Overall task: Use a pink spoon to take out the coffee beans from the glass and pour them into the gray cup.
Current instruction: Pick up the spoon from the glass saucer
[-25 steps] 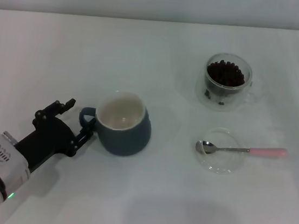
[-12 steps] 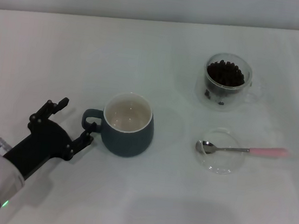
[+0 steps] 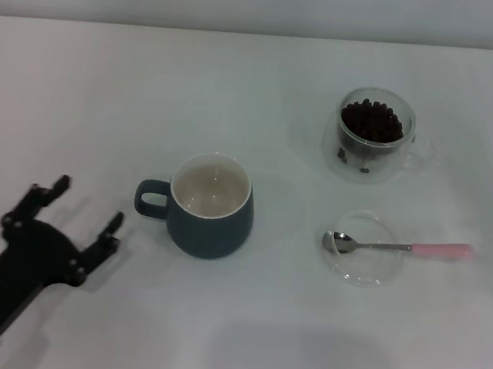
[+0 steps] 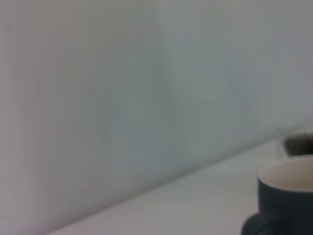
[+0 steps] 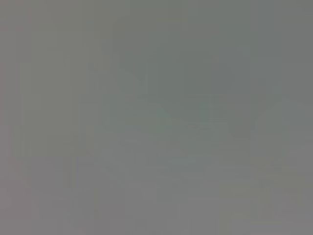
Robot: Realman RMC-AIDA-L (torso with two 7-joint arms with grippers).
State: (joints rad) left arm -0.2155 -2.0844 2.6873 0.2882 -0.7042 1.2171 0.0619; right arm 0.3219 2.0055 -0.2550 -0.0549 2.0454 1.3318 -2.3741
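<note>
The gray cup point(image 3: 211, 205) stands on the white tabletop point(image 3: 238, 327) with its cream inside bare and its loop handle turned toward the left gripper point(image 3: 81, 216). That gripper hangs low beside the handle, apart from it, its jaws spread wide with nothing between them. In the left wrist view the cup's rim, dark wall and handle show at one corner, with part of the glass behind. The right gripper is not seen in the head view, and its wrist view gives only a flat gray field.

Farther from the cup, on the side away from the handle, the pink spoon point(image 3: 398, 247) lies untouched — its metal bowl rests in a shallow clear glass dish point(image 3: 365, 249) and its pink handle juts out over the tabletop. Beyond the dish, farther from the robot than the cup, the glass point(image 3: 374, 134) holds a full heap of coffee beans point(image 3: 372, 121).

No scooping is judged to have begun; the step in hand is the left gripper's retreat from the cup. The next move calls for a pinch on the spoon's slim handle — low and thin, so a shallow, careful closing is needed before the bowl is carried to the glass.
</note>
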